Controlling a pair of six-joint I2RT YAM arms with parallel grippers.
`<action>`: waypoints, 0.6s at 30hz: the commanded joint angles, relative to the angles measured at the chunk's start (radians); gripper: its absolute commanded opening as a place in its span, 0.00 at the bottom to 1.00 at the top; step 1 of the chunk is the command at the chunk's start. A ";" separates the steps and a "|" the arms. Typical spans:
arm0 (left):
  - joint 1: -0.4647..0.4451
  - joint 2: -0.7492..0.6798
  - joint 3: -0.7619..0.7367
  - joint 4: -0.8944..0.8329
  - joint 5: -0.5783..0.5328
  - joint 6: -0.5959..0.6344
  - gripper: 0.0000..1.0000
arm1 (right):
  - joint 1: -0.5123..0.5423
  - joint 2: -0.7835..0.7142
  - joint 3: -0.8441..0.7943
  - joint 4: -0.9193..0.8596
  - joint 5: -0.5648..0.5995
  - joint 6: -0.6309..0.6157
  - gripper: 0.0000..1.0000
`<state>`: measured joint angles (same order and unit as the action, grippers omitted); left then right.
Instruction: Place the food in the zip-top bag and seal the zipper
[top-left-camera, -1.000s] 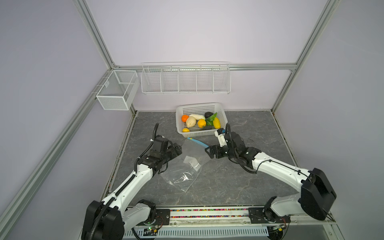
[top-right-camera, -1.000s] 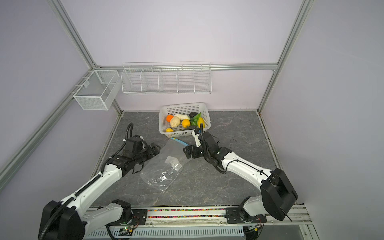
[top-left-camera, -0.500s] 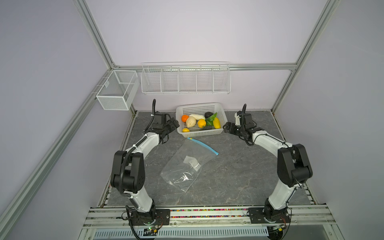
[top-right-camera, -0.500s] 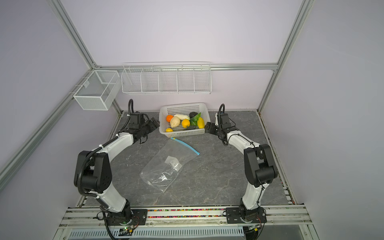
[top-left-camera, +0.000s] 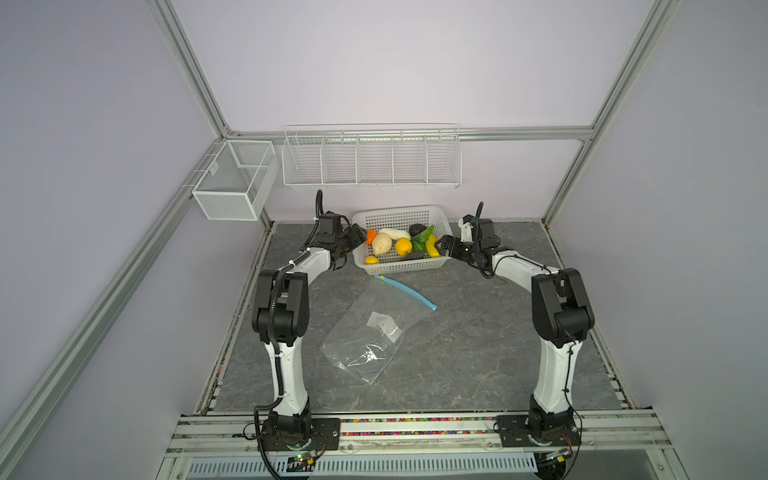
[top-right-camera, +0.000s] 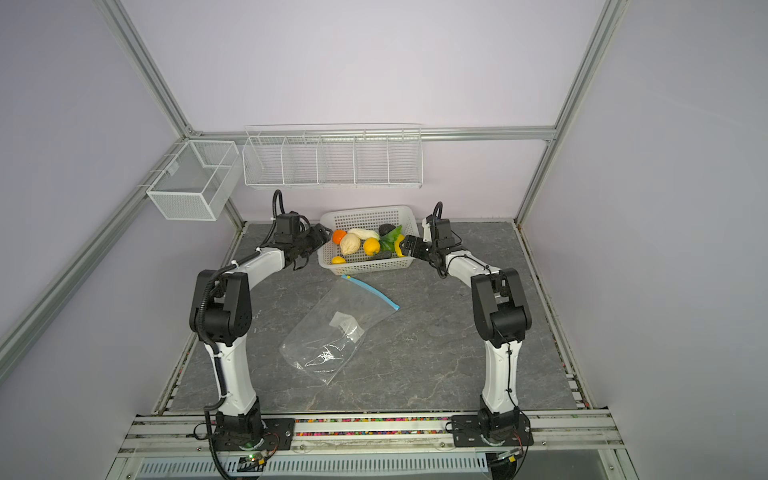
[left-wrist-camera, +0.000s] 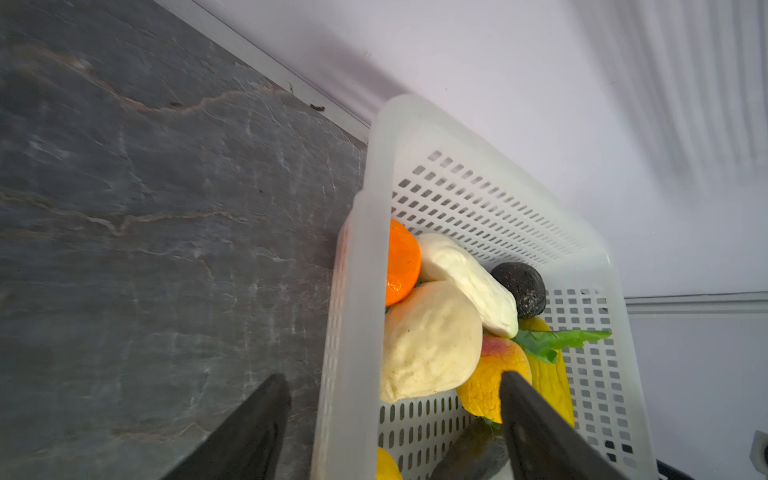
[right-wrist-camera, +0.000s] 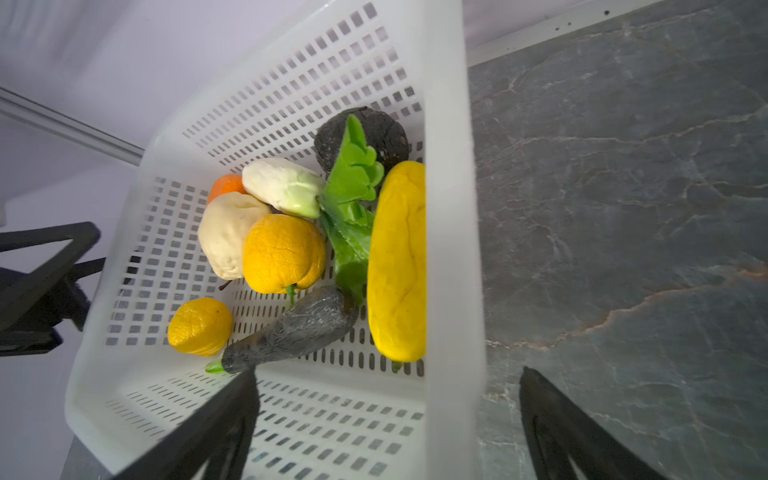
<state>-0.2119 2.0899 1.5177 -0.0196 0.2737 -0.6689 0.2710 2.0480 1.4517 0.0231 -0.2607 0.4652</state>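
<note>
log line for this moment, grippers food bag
left gripper open, astride basket wall | right gripper open, astride opposite wall | food all in basket | zip-top bag empty, flat on table

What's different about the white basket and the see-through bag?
The basket is white plastic full of little holes; the bag is clear and crinkly. The basket stands up with raised walls; the bag lies flat. The basket holds all the food; the bag has none in it yet. Only the bag has a blue zipper strip along one edge; the basket has none. Both sit on the grey table.
</note>
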 joint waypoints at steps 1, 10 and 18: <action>-0.025 0.003 0.018 0.065 0.065 -0.003 0.78 | 0.008 -0.025 0.008 0.018 -0.028 -0.030 0.94; -0.122 0.017 0.088 0.058 0.102 -0.011 0.76 | -0.002 -0.126 -0.056 -0.014 0.005 -0.062 0.84; -0.200 0.060 0.146 0.049 0.115 -0.018 0.76 | -0.007 -0.247 -0.131 -0.115 0.111 -0.133 0.83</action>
<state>-0.3485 2.1159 1.6081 -0.0109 0.3096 -0.6796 0.2375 1.8622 1.3506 -0.0742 -0.1417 0.3889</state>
